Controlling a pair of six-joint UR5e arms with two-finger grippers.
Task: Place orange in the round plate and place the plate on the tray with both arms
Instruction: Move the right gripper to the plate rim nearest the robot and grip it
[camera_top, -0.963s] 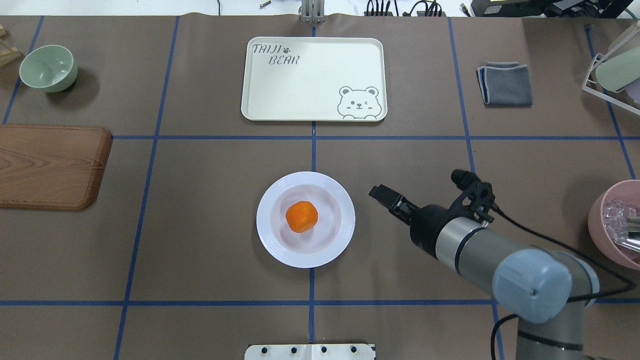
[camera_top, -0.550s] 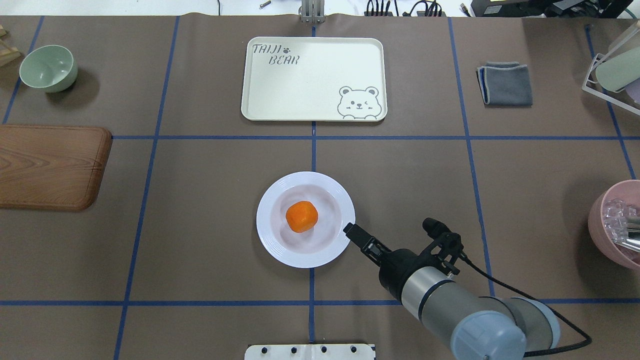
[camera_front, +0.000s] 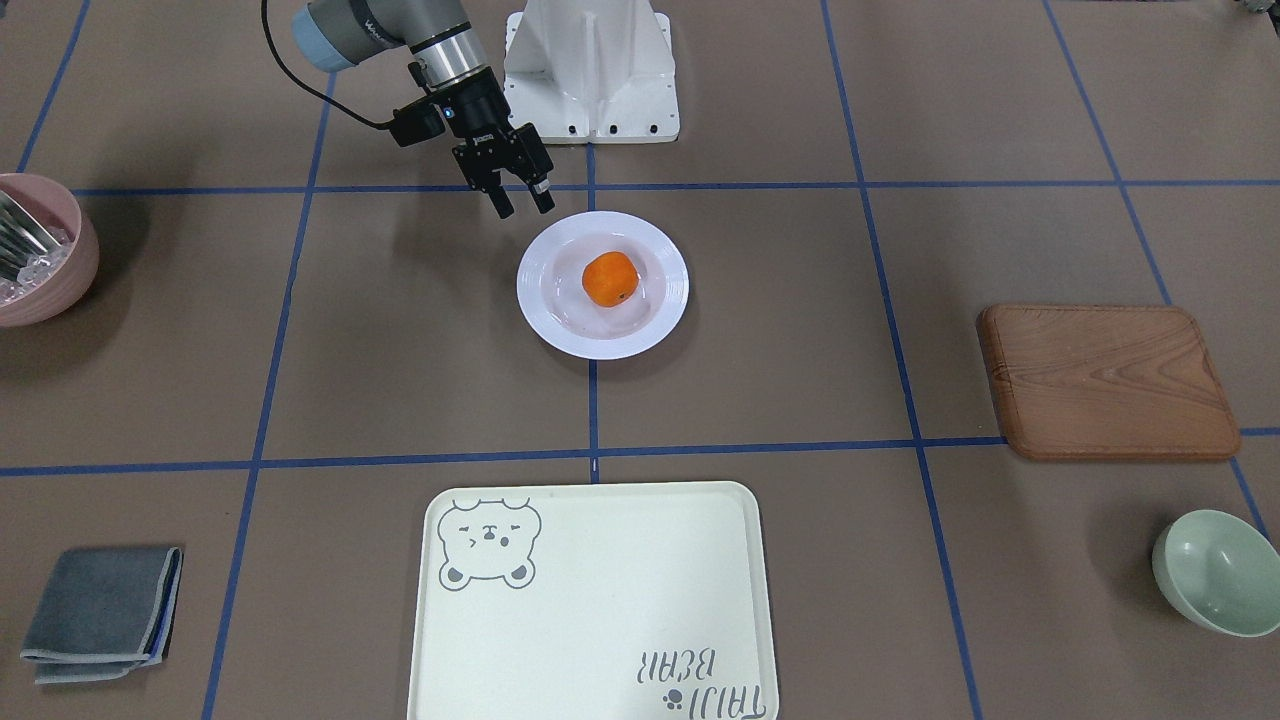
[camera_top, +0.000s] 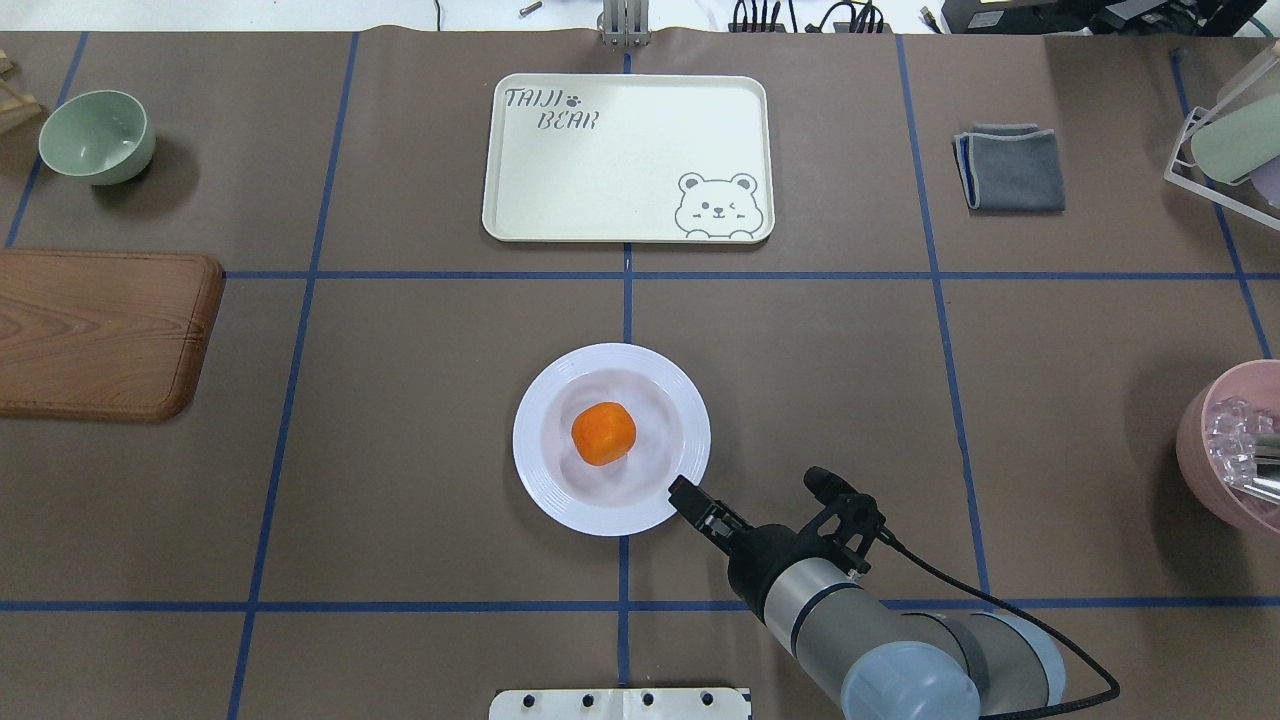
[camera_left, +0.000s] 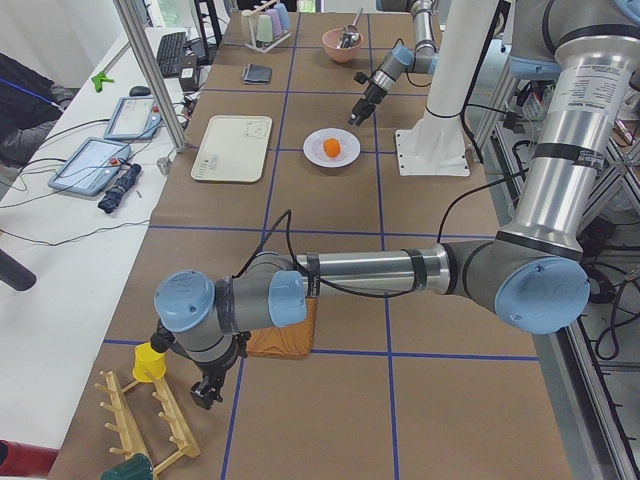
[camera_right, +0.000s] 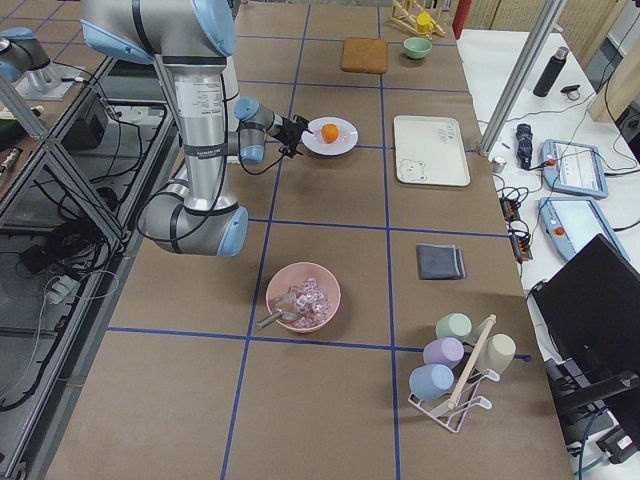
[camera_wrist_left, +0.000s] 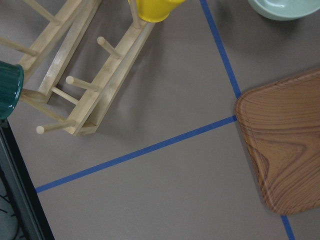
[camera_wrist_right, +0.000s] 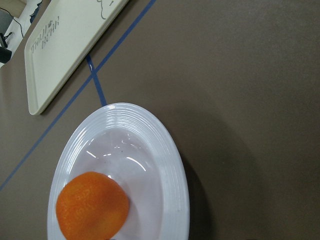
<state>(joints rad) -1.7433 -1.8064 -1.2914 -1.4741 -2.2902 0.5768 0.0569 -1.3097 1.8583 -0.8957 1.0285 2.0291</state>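
The orange (camera_top: 603, 433) lies in the sunken middle of the round plate (camera_top: 556, 497), which stands on the table's centre line. In the right wrist view the orange (camera_wrist_right: 92, 206) and the plate (camera_wrist_right: 170, 165) fill the lower left. My right gripper (camera_front: 523, 208) is open and empty, its fingertips at the plate's rim on the robot's side and to its right; the overhead view has this gripper (camera_top: 684, 493) just over that rim. Beyond the plate the tray (camera_top: 620, 160) holds nothing. My left gripper (camera_left: 205, 392) hangs far off by a wooden rack; it is open.
A wooden board (camera_top: 100, 330) and a pale green bowl (camera_top: 97, 135) sit at the left. A grey cloth (camera_top: 1010, 168), a mug rack (camera_top: 1225, 140) and a pink bowl (camera_top: 1230, 450) sit at the right. A wooden peg rack (camera_wrist_left: 75, 75) shows under the left wrist.
My right arm has swung back toward the robot and leftward, bringing its gripper from the plate's right side to the near right rim. Plate and orange have not moved.
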